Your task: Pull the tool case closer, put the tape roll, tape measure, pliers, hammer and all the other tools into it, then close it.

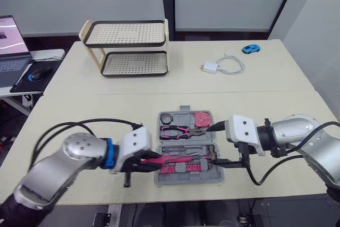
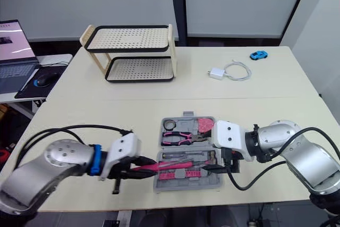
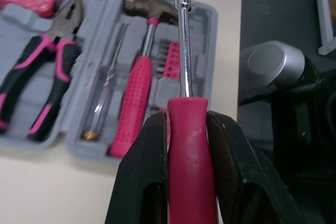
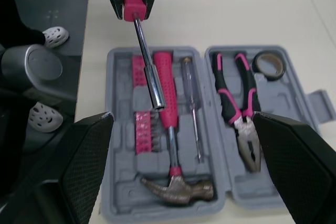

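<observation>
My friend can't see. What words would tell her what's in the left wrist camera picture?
The two black fingers of the left end effector squeeze the pink handle of a driver, its shiny metal shaft pointing out over an open grey tool case. Inside the case lie a pink-handled hammer, pink-and-black pliers and a thin screwdriver.

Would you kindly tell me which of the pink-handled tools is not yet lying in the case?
The pink-handled driver, clamped in the left gripper over the tool case; the hammer and pliers lie in their slots.
</observation>
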You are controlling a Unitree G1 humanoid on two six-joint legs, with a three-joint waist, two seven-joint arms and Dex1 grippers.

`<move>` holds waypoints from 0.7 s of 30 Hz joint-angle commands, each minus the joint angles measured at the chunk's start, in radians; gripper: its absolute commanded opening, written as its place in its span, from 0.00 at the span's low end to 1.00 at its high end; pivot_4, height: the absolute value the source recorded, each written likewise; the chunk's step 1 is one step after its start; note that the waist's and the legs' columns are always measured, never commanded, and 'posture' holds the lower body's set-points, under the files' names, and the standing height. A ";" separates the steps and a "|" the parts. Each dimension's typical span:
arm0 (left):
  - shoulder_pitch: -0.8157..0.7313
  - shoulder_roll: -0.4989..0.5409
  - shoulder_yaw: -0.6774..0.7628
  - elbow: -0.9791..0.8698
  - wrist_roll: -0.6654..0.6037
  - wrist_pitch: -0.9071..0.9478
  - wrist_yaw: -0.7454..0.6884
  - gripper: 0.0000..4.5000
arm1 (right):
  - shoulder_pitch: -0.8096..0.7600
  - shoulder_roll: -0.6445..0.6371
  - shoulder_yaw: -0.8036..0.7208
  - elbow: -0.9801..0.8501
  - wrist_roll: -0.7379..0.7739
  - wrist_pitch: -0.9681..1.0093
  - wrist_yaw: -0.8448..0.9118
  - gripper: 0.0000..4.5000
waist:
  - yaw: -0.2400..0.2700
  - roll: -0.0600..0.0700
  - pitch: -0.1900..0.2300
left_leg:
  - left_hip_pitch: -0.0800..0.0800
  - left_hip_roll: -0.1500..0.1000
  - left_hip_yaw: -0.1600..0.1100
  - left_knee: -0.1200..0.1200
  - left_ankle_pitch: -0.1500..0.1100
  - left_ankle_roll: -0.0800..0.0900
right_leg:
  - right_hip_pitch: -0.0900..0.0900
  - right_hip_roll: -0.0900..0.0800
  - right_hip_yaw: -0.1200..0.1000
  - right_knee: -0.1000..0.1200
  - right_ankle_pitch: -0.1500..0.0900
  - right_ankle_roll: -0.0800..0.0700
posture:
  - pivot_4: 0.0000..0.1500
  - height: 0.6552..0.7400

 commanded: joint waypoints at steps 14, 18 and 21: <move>-0.220 -0.132 -0.394 0.054 0.194 0.090 0.118 0.16 | 0.092 -0.114 -0.084 -0.131 0.082 0.090 -0.008 1.00 | 0.006 -0.001 0.000 | 0.000 -0.001 0.000 0.001 0.000 0.000 | 0.001 0.000 0.000 0.000 0.000 0.000 | 1.00 1.00; -0.251 -0.153 -0.438 0.078 0.231 0.095 0.122 0.16 | 0.106 -0.131 -0.084 -0.149 0.083 0.104 -0.011 1.00 | 0.006 -0.001 0.000 | 0.000 -0.001 0.000 0.001 0.000 0.000 | 0.001 0.000 0.000 0.000 0.000 0.000 | 1.00 1.00; -0.266 -0.176 -0.462 0.087 0.238 0.102 0.119 0.16 | 0.122 -0.146 -0.088 -0.161 0.082 0.111 -0.014 1.00 | 0.006 -0.001 0.001 | 0.000 -0.001 0.000 0.001 0.000 0.000 | 0.001 0.000 0.000 0.000 0.000 0.000 | 1.00 1.00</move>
